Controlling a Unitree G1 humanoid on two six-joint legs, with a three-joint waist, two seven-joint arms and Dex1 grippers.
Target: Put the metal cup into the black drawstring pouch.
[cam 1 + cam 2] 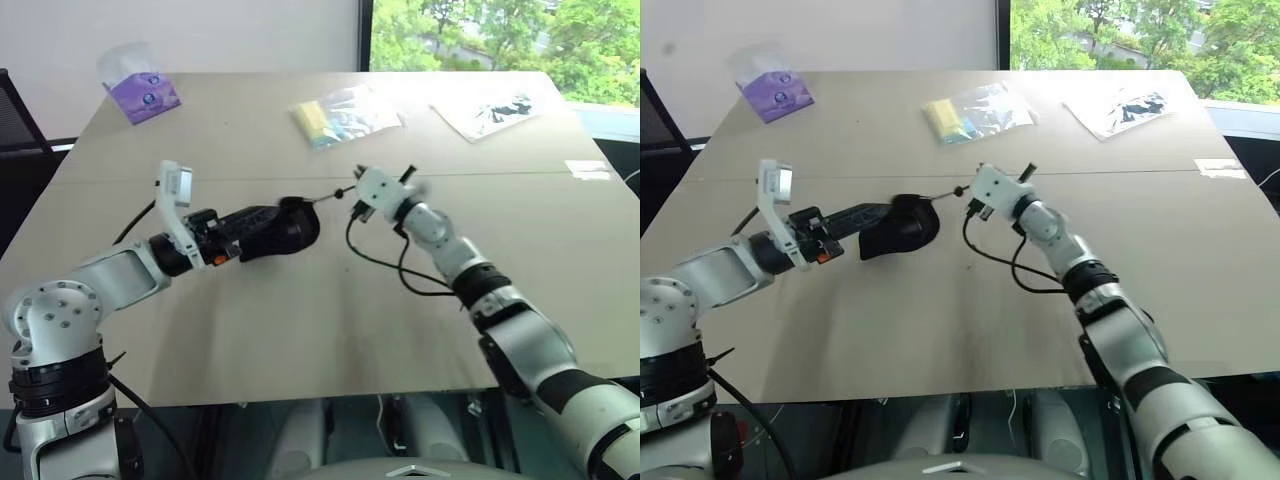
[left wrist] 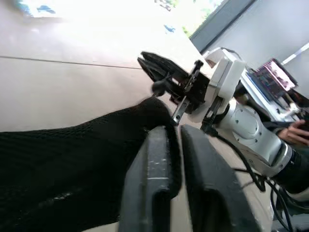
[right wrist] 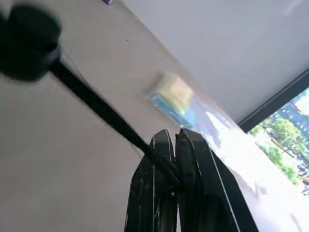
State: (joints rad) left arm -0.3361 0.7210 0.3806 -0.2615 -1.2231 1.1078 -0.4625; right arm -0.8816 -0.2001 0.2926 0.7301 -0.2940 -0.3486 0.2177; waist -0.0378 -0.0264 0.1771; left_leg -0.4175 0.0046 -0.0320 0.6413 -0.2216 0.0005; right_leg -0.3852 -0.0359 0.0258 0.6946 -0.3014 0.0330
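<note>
Presently, pouch: the black drawstring pouch (image 1: 282, 229) is held just above the table (image 1: 300, 330), near its middle, lying roughly level and bulging.
Cup: the metal cup cannot be made out; whether it is inside the pouch cannot be told.
Left pincer: the left pincer (image 1: 243, 232) is seen clamped on the pouch's fabric; in the left wrist view its two fingers (image 2: 149, 179) stand nearly together with black mesh cloth pinched between them.
Cord: a thin dark cord (image 3: 96, 108) is stretched from the pouch's end toward the right arm, with a small bead (image 1: 338, 193) on it.
Right pincer: the right pincer (image 3: 169, 164) is closed on the cord, which is nipped between its fingertips in the right wrist view.
Other things: a purple tissue pack (image 1: 142, 92) is seen at the far left corner of the table, a clear bag with yellow contents (image 1: 340, 115) at the far middle, and a printed sheet (image 1: 490, 110) at the far right, all well apart from the pouch.
</note>
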